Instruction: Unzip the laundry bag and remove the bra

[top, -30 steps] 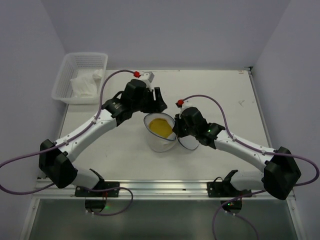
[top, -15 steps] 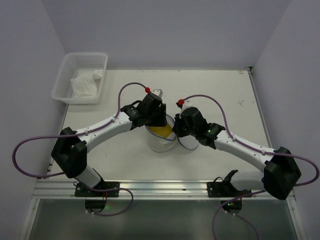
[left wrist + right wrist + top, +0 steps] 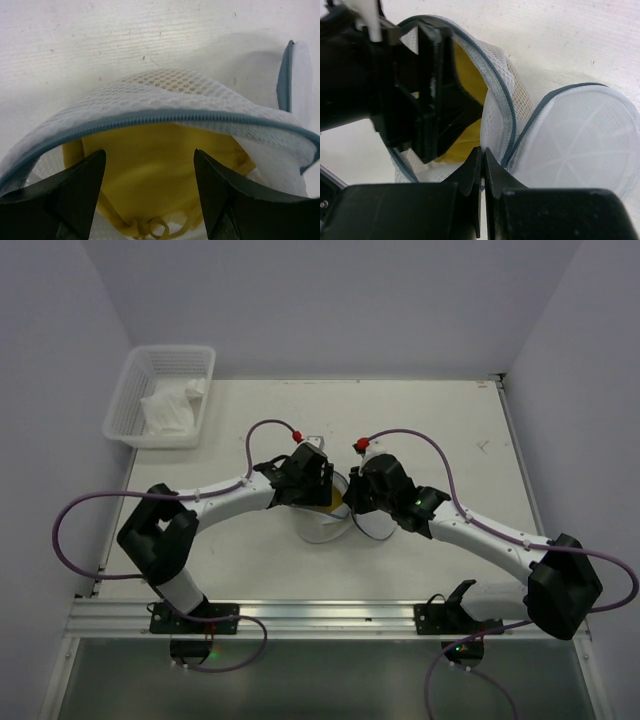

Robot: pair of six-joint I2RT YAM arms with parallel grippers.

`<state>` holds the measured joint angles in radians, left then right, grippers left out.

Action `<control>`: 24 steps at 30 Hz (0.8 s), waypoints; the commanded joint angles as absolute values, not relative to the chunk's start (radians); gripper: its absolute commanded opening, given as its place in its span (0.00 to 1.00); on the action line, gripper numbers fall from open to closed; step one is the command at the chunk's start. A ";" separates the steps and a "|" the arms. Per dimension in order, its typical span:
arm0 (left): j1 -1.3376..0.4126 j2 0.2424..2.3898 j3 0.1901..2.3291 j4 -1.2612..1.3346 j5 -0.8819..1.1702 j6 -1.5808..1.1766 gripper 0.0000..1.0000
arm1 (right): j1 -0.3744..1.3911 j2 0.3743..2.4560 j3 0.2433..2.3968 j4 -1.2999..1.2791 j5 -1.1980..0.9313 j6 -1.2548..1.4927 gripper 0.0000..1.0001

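The laundry bag (image 3: 320,528) stands unzipped at mid-table, its round lid flap (image 3: 372,525) hanging to the right. The yellow bra (image 3: 335,503) lies inside. My left gripper (image 3: 318,490) is open, with its fingers dipped into the bag's mouth. In the left wrist view the gripper (image 3: 149,152) straddles the bra (image 3: 160,165) without touching it, below the grey-blue zipper rim (image 3: 175,116). My right gripper (image 3: 352,502) is shut on the bag's right rim. In the right wrist view the gripper (image 3: 482,149) pinches the mesh edge (image 3: 497,100) beside the flap (image 3: 575,135).
A white slatted basket (image 3: 128,390) with a white cloth (image 3: 168,410) in it stands at the back left, off the table's corner. The left arm's links reach across the table's left half. A metal rail (image 3: 320,615) runs along the near edge.
My left gripper has swung from behind the bag forward and down into its open mouth, over the bra. The right gripper has kept its hold on the rim.
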<state>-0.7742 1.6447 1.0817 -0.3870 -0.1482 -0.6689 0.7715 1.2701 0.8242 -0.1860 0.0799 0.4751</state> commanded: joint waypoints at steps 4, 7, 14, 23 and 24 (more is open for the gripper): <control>-0.772 1.741 1.060 -0.264 -0.178 -0.675 0.75 | 0.769 1.276 0.802 -0.112 0.055 0.497 0.00; -0.773 1.772 1.022 -0.221 -0.172 -0.689 0.68 | 0.769 1.284 0.778 -0.094 0.040 0.509 0.00; -0.778 1.775 0.963 -0.164 -0.143 -0.716 0.03 | 0.767 1.285 0.749 -0.080 0.037 0.532 0.00; -0.778 1.456 0.902 -0.083 -0.077 -0.576 0.00 | 0.767 1.278 0.770 -0.129 0.116 0.515 0.00; -0.778 1.404 0.893 -0.068 -0.043 -0.556 0.00 | 0.767 1.279 0.773 -0.135 0.123 0.511 0.00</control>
